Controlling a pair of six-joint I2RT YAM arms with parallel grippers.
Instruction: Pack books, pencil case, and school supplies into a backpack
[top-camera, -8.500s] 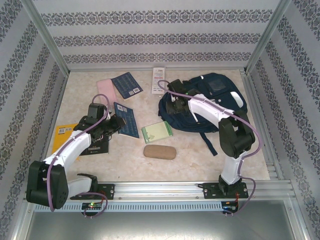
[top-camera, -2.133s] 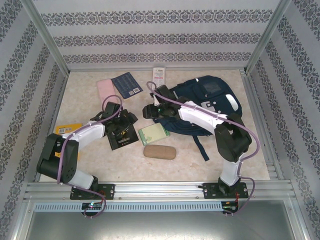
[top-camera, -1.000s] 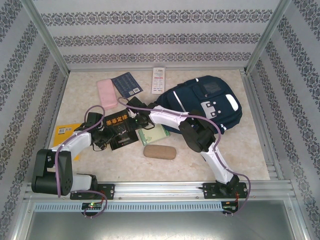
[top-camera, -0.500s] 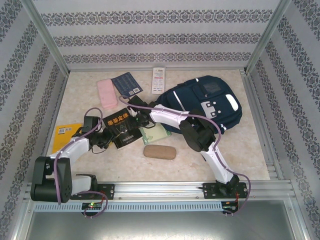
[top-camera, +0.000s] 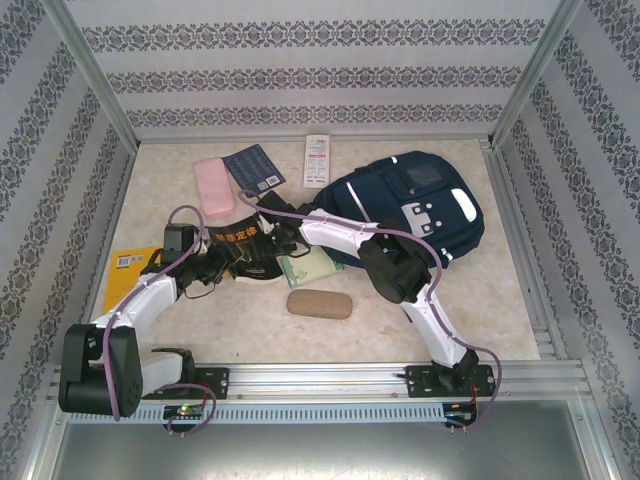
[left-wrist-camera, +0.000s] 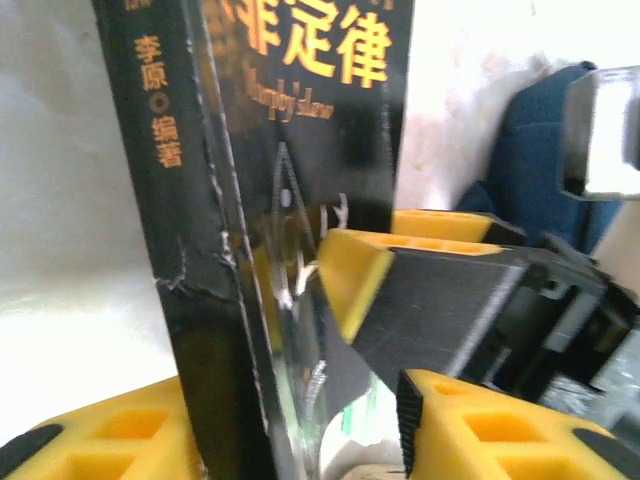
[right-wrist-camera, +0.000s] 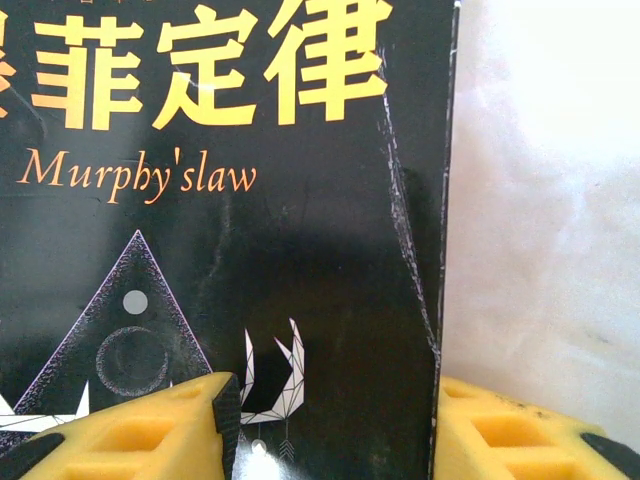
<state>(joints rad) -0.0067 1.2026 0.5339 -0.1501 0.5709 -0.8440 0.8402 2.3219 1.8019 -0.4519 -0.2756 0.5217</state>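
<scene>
The black book (top-camera: 240, 246) is tipped up in the middle of the table (top-camera: 480, 310), between the two arms. The left gripper (top-camera: 215, 268) is at its near left corner, so the book lies toward 2 o'clock from it. In the left wrist view the spine stands straight, from 6 to 12 o'clock, and the book sits between the two yellow fingers (left-wrist-camera: 100, 435). They are partly open. One finger is right by the spine, but a gap shows on the other side, so they do not pinch the book yet.

The right gripper (top-camera: 275, 238) is at the book's 3 o'clock side. Its fingers (right-wrist-camera: 130, 425) are about half open, one over the cover and one just past the edge opposite the spine. I cannot tell if they really grip it.

The backpack (top-camera: 420, 215) lies at about 3 o'clock from the book, on the right arm's side, so the right arm is nearer to it. I think the book has to go that way.

Counting, there are four books: the black book, a dark blue book (top-camera: 255, 168), a yellow book (top-camera: 130, 262) and a green notebook (top-camera: 312, 268). There is one white pack (top-camera: 317, 160), one pink case (top-camera: 212, 187), one brown case (top-camera: 320, 304) and one backpack.
</scene>
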